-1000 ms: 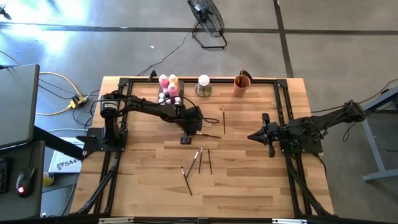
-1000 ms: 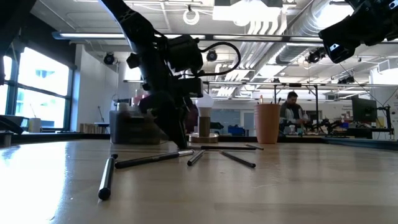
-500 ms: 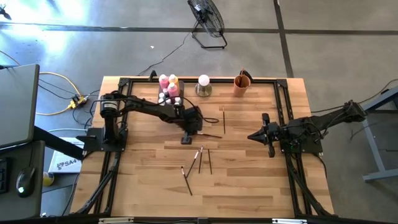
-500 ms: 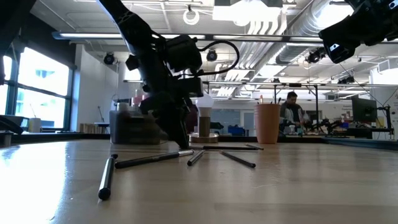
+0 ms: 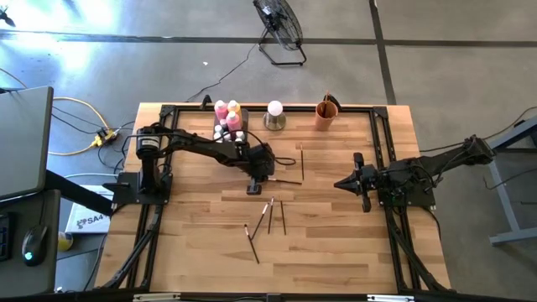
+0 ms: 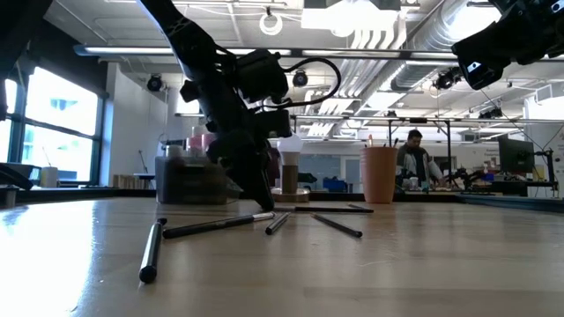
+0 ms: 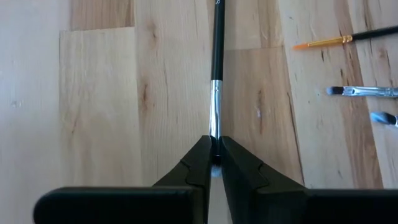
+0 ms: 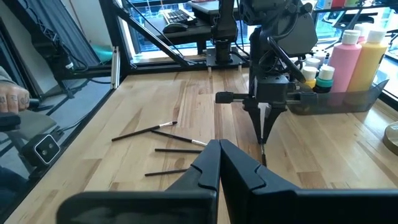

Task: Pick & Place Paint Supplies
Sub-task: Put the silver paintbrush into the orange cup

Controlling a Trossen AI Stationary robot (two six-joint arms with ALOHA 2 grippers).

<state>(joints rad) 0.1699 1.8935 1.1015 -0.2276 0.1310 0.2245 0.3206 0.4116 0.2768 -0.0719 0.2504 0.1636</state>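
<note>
High view: left gripper (image 5: 254, 186) just in front of grey tray (image 5: 228, 134), clamped on a paintbrush (image 5: 285, 180); four loose brushes (image 5: 270, 214) farther out; right gripper (image 5: 359, 159) well apart, jaws together.

Low view: held paintbrush tip near tabletop.

Left wrist view: fingers (image 7: 200, 163) pinching paintbrush (image 7: 216, 68).

Right wrist view: pink bottle (image 8: 342, 59), yellow bottle (image 8: 367, 56) standing in tray.

The surface (image 5: 336, 243) is pale wood in joined planks, smooth with a soft sheen and visible grain. The left hand (image 7: 214, 154) has matt black, plastic-looking fingers (image 7: 193, 168) pinched on a paintbrush (image 7: 217, 68) with a glossy black handle and a bright metal ferrule. The pink bottle (image 8: 344, 59) and yellow bottle (image 8: 368, 56) look like smooth plastic, standing in a translucent grey tray (image 8: 348, 99). The frame (image 5: 382, 126) along the surface's edges is dark matt metal.
</note>
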